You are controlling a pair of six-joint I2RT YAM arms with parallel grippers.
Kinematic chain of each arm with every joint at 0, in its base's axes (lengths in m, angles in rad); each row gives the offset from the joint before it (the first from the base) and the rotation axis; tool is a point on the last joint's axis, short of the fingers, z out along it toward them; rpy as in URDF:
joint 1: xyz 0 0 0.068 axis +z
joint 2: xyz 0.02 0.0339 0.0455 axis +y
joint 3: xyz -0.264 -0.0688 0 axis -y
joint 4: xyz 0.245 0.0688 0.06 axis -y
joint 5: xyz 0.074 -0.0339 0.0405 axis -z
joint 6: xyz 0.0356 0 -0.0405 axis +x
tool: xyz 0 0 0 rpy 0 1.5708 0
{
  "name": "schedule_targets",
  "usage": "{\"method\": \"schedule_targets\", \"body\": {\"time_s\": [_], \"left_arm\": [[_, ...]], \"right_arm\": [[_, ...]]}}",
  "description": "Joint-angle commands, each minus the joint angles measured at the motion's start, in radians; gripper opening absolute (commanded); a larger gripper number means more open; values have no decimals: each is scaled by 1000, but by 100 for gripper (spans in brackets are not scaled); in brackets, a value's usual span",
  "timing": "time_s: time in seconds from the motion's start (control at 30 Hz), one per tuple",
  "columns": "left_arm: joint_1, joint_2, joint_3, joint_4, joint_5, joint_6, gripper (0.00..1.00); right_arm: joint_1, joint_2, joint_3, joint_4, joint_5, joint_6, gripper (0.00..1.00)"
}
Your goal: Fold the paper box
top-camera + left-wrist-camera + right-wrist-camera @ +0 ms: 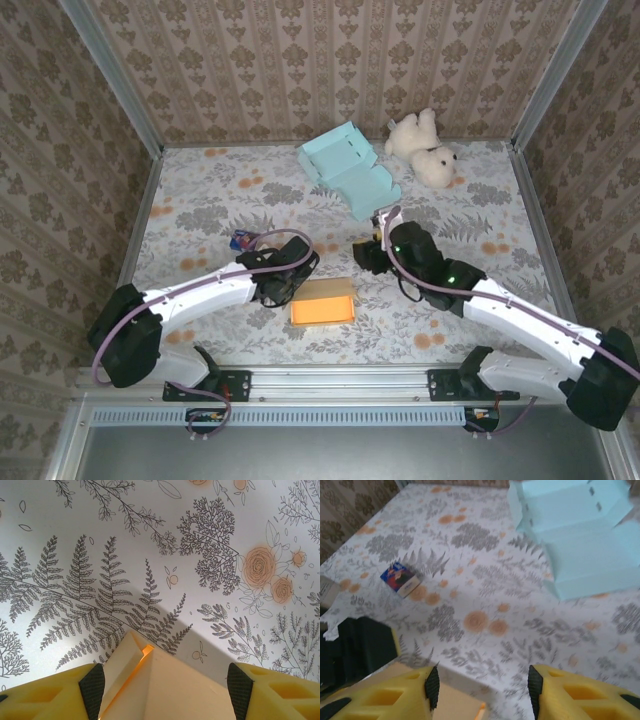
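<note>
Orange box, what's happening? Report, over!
Left hand straddles orange box corner, grip unclear. Right hand open, close by. Blue box, teddy far back, not blocking.

You have the orange box point(323, 301) lying on the floral table point(200, 190), near the middle. The left gripper point(296, 268) is at its left end, and the right gripper point(372, 252) is just past its far right corner. Farther back are a light blue box point(350, 170) and a white teddy bear point(425, 148). A small blue packet point(242, 240) lies to the left.
</note>
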State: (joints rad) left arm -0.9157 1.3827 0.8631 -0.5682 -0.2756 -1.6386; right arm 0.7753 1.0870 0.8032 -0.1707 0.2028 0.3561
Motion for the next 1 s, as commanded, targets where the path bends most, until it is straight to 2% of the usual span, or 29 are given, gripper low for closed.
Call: {"method": "schedule_targets", "body": {"time_s": [0.0,0.27,0.47,0.7,0.97], "left_arm": [[-9,-4,-16,-36,-31,-41,69],[-16,15,-25,-28,-49,-55,68],[-22,27,-49,-7,-56,-69,68],[-28,37,-88,23,-70,-79,67],[-28,55,-102,33,-97,-71,67]], "right_arm": [[59,23,35,-100,111,147,53],[217,94,10,-126,269,178,54],[285,156,-51,-86,358,212,56],[318,233,-174,54,402,267,56],[320,356,-203,141,389,303,56]]}}
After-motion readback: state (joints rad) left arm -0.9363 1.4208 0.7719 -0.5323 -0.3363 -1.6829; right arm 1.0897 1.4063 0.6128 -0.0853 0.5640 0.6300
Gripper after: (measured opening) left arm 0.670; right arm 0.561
